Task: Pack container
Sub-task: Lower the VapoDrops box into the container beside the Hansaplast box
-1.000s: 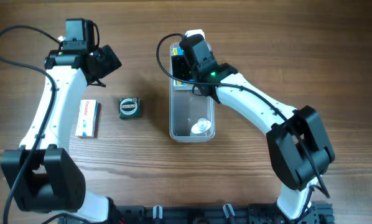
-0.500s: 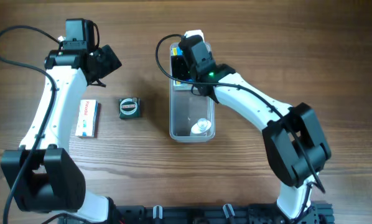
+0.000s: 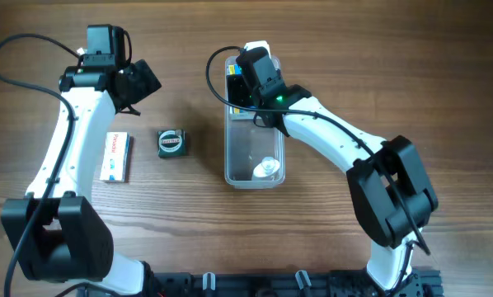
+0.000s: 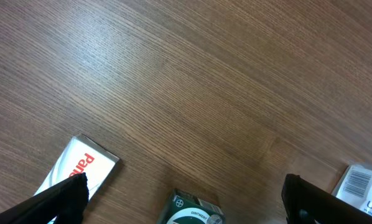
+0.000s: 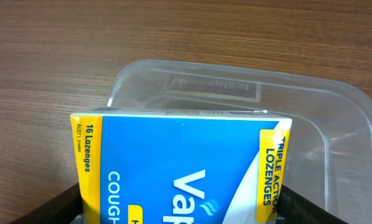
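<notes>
The right gripper [image 3: 242,89] pinches a blue-and-yellow lozenge box [image 5: 180,162] over one end of the container [image 3: 251,148]. The left gripper [image 3: 137,84] hangs spread wide above the desk [image 4: 204,74].

Left arm [image 3: 73,136] reaches far left, jaws wide apart; right arm [image 3: 329,136] stretches far, jaws clamping a blue box [image 5: 180,168].

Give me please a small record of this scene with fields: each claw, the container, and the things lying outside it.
left claw: open, empty, above the table
right claw: shut on the blue-and-yellow box, at the far end of the container
container: clear tub, with a small white round item at its near end
outside: white box and green square box, both left of the container
</notes>
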Action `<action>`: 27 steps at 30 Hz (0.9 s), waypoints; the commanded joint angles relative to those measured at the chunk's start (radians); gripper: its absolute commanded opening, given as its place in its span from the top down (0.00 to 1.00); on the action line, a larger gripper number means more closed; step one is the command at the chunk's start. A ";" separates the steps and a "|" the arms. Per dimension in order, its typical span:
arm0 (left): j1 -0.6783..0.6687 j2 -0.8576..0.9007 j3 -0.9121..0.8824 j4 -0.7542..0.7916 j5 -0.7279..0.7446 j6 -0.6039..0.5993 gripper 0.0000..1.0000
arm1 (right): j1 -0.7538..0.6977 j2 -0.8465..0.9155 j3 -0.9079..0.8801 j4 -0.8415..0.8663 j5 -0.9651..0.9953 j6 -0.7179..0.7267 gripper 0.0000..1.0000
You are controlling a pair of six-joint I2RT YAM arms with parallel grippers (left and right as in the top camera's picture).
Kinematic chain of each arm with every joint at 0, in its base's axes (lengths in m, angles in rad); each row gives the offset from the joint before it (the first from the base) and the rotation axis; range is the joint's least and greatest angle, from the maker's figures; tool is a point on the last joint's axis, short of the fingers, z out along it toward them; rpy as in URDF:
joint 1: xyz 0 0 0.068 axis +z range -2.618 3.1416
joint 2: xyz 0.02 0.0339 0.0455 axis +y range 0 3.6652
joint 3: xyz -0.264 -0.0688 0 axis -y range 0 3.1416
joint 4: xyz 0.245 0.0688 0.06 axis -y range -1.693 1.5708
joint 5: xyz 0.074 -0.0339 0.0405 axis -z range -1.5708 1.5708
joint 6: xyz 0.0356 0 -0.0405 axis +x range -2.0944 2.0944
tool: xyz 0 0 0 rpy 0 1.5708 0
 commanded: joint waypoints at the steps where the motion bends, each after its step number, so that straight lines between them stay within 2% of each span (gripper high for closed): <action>1: 0.005 -0.020 0.008 -0.003 0.009 -0.014 0.00 | 0.000 0.026 0.021 0.001 0.021 0.016 0.20; 6: 0.005 -0.020 0.008 -0.003 0.009 -0.014 0.00 | 0.001 0.013 0.037 -0.053 0.020 0.042 0.21; 12: 0.005 -0.020 0.008 -0.003 0.009 -0.014 0.00 | 0.001 0.003 0.101 -0.204 0.009 0.068 0.20; 27: 0.005 -0.020 0.008 -0.003 0.009 -0.014 0.00 | 0.031 0.003 0.101 -0.320 -0.088 0.170 0.21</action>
